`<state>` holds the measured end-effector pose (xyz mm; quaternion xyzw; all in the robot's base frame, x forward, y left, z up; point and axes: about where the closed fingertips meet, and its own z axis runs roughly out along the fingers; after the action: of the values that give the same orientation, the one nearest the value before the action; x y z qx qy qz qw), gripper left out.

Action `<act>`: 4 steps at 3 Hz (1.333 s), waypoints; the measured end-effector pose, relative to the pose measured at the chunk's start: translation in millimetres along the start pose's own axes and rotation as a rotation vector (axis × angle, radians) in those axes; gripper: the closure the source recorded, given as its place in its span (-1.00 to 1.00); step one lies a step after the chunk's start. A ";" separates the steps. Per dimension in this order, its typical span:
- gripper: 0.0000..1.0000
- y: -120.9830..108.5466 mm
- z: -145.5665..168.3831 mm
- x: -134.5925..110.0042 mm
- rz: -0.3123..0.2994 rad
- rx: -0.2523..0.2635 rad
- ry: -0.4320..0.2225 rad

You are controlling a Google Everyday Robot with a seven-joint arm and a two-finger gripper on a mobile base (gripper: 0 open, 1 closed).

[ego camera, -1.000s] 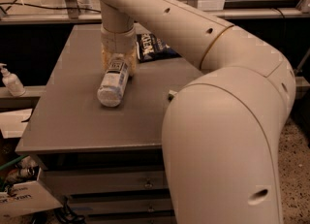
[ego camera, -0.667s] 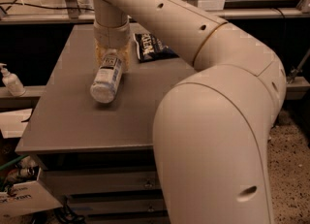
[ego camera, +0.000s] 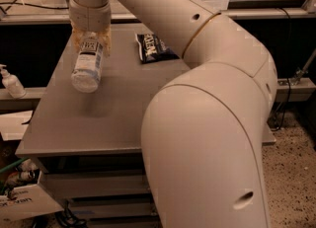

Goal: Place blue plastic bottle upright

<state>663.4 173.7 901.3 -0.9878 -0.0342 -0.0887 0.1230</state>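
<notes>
The blue plastic bottle (ego camera: 87,65), clear with a white-and-blue label, hangs tilted in the air above the left part of the grey table (ego camera: 118,113), its bottom end toward the camera. My gripper (ego camera: 90,38) is shut on the bottle's upper part, its yellowish fingers on either side of the label. The bottle's cap is hidden behind the gripper. A faint shadow lies on the table below the bottle.
A dark snack bag (ego camera: 154,47) lies at the table's far middle. A white pump dispenser bottle (ego camera: 11,82) stands on a ledge to the left. My large white arm (ego camera: 207,123) fills the right foreground. Drawers sit under the table.
The gripper has lifted the bottle off the table and carried it left; the bottle now hangs tilted in the air instead of lying on the surface.
</notes>
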 end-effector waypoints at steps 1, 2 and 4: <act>1.00 0.0 0.0 0.0 0.000 0.000 0.000; 1.00 5.3 -4.6 -4.3 0.026 0.043 0.039; 1.00 41.9 -63.1 -60.7 0.072 0.192 0.254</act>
<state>597.0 114.6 940.4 -0.9529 0.0089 -0.2049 0.2235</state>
